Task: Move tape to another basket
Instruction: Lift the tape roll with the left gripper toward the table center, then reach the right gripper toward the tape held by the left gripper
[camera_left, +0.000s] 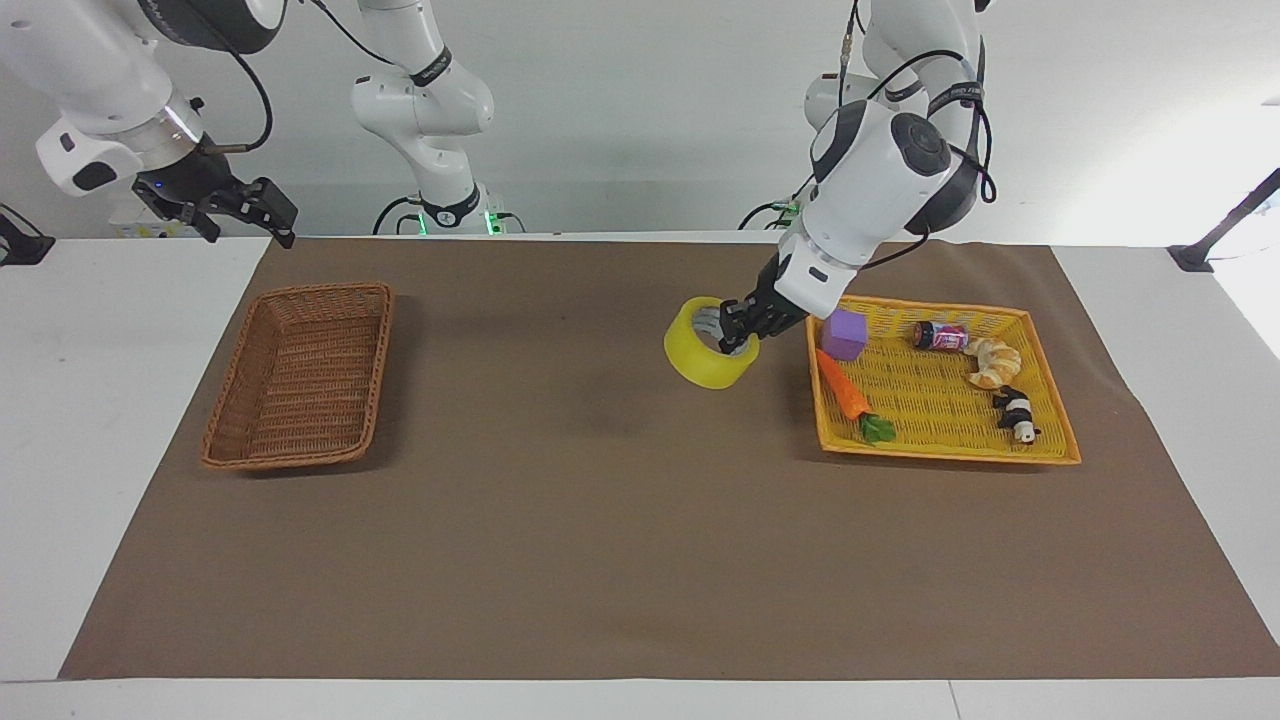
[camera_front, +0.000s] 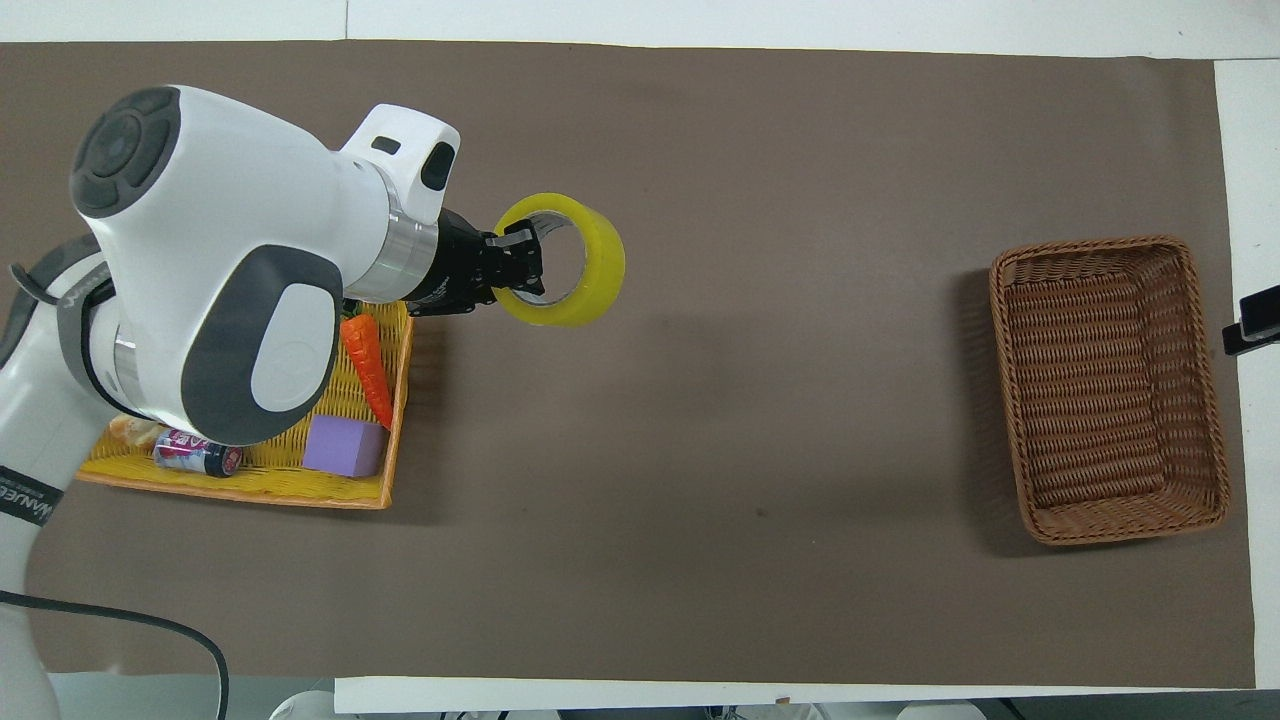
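The tape (camera_left: 703, 366), a wide yellow roll, hangs in the air over the brown mat, just off the yellow tray on the side toward the right arm's end. My left gripper (camera_left: 738, 325) is shut on its wall, one finger inside the core. In the overhead view the tape (camera_front: 600, 268) and the left gripper (camera_front: 520, 266) show the same hold. The brown wicker basket (camera_left: 300, 375) stands with nothing in it at the right arm's end of the table (camera_front: 1105, 390). My right gripper (camera_left: 268, 212) waits in the air above the table corner by that basket.
The yellow woven tray (camera_left: 940, 405) at the left arm's end holds a purple block (camera_left: 845, 333), a carrot (camera_left: 843, 388), a small can (camera_left: 940, 336), a croissant (camera_left: 992, 362) and a black-and-white toy (camera_left: 1015, 412). Brown mat (camera_left: 600, 520) lies between tray and basket.
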